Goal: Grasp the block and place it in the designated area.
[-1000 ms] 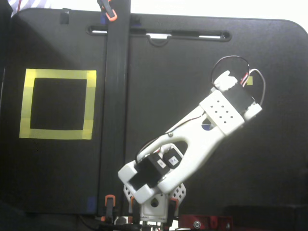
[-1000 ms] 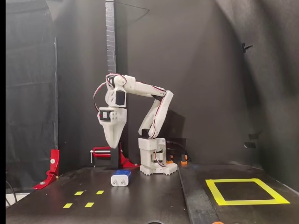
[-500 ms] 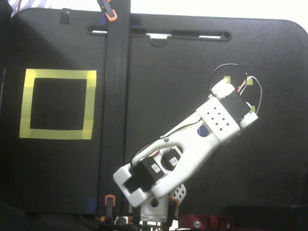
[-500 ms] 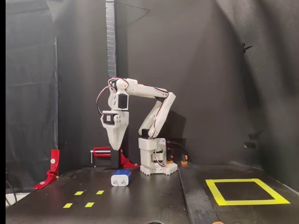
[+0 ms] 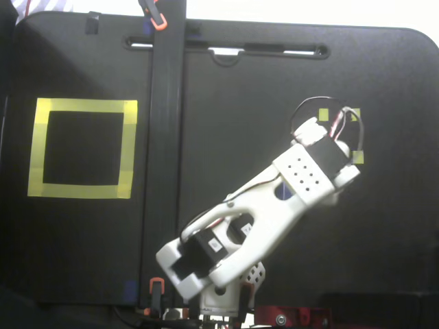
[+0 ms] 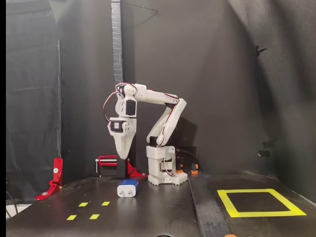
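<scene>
Top-down fixed view: your arm reaches diagonally up-right across the desk. Over the last second the wrist has slid down and left, uncovering more of the small yellow tape marks. A sliver of blue shows through the arm's opening; that is the block, almost wholly hidden under the wrist. The designated area sits far left, beyond the black rail, and is empty.

Side fixed view: the fingers point straight down, above the block and slightly behind it, clearly apart from it. They have dropped since a second ago (the descent looks to be slowing). You cannot tell from either view how wide the fingers stand. The block rests on the desk, prongs toward the camera, well apart from the designated area at right.

Judgement: approach phase, grasp not yet made; continue lowering, then check alignment over the block.
</scene>
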You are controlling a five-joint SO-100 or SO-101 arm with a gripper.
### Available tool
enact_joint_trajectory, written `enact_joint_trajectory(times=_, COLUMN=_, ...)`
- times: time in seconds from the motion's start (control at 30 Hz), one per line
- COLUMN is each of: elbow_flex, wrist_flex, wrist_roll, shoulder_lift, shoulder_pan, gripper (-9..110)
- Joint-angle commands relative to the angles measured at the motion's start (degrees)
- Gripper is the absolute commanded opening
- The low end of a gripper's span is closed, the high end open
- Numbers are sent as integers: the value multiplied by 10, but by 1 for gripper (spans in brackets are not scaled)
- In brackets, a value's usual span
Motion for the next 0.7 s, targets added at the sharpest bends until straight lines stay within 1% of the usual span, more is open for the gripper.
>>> enact_joint_trajectory(times=0.0, elbow_flex=2, wrist_flex=-29, wrist_roll=-127, shoulder_lift=11, shoulder_pan=-2, gripper=0)
enact_joint_trajectory(times=0.2, elbow_flex=8, wrist_flex=-31, wrist_roll=-476, shoulder_lift=11, shoulder_pan=0, gripper=0)
enact_joint_trajectory(times=0.43, elbow_flex=10, wrist_flex=-7, wrist_roll=-752, shoulder_lift=11, shoulder_pan=-4, gripper=0)
enact_joint_trajectory(times=0.6, elbow_flex=10, wrist_flex=18, wrist_roll=-875, shoulder_lift=11, shoulder_pan=-9, gripper=0)
enact_joint_trajectory(times=0.67, elbow_flex=10, wrist_flex=28, wrist_roll=-938, shoulder_lift=11, shoulder_pan=-8, gripper=0)
